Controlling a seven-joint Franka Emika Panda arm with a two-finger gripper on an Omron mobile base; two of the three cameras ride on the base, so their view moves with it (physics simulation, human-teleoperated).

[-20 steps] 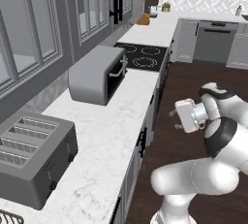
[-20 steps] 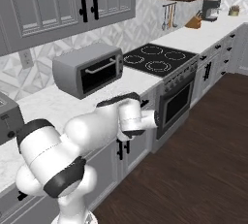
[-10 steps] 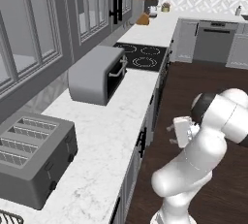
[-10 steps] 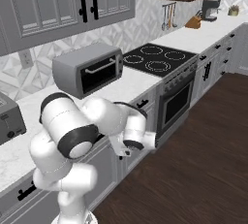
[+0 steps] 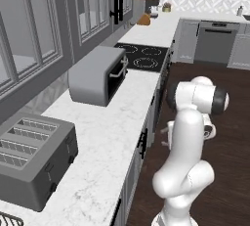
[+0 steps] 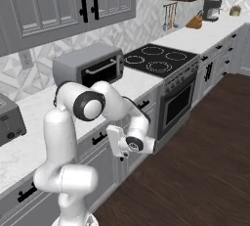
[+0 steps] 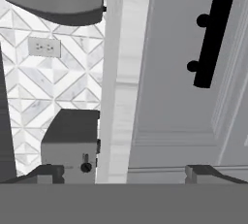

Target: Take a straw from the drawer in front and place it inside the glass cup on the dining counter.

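Arm: white, folded low in front of the cabinets below the worktop [image 5: 112,137]; the hand is turned toward the cabinet fronts.

Gripper [image 7: 125,172]: fingers wide apart with nothing between them; the two dark tips stand at the bottom of the hand view, one at each side; in the right base view the gripper [image 6: 118,144] hangs just off the grey fronts, not touching them.

Drawer [image 7: 193,72]: shut; a flat grey panel front with a black bar handle [image 7: 211,39] on two round posts; it lies straight ahead of the fingers, under the marble edge of the worktop; a panelled cabinet front adjoins it.

Toaster [image 5: 34,159]: grey, slotted, on the worktop near the camera in the left base view; in the hand view it sits beyond the marble edge against the patterned wall tiles, near a white outlet [image 7: 44,47].

Toaster oven [image 6: 90,66]: grey with a bar handle, on the worktop between toaster and hob.

Hob [image 6: 156,58]: black, four rings, set in the worktop; oven [image 6: 178,105] below it.
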